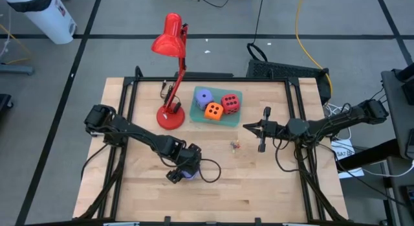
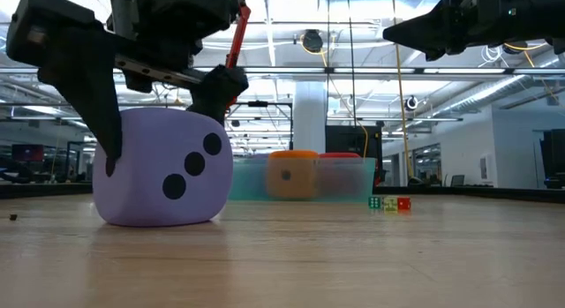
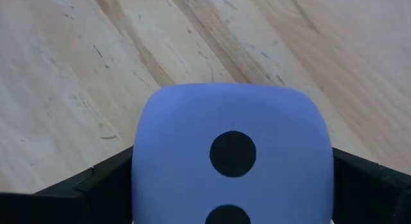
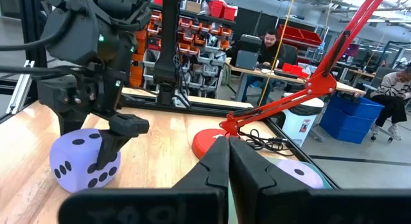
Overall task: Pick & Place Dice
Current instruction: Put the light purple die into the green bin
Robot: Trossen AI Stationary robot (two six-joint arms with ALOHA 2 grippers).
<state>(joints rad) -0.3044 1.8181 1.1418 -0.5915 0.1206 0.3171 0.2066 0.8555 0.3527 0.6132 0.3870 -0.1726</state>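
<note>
A lavender-blue die [image 2: 163,171] with dark pips rests on its bottom face on the wooden table, near the front middle. My left gripper [image 2: 159,136] is open and points down over it, one finger on each side of the die [image 3: 232,140]. A pale green tray [image 1: 228,117] at the far middle holds another lavender die [image 1: 204,96], an orange die [image 1: 214,111] and a red die [image 1: 229,101]. My right gripper [image 1: 246,127] is shut and hangs level above the table's right half, holding nothing. My left gripper comes at the lavender die from above, its fingers [image 2: 99,105] down alongside two opposite side faces [image 3: 148,179]. The die still sits flat on the table. Whether the fingers touch those faces, I cannot tell.
A red desk lamp stands on its round base [image 1: 171,117] left of the tray, its arm leaning toward the far edge. Several tiny dice [image 1: 234,146] lie mid-table. A dark cable loop [image 1: 210,171] lies right of the left gripper. Bare wood lies along the near edge.
</note>
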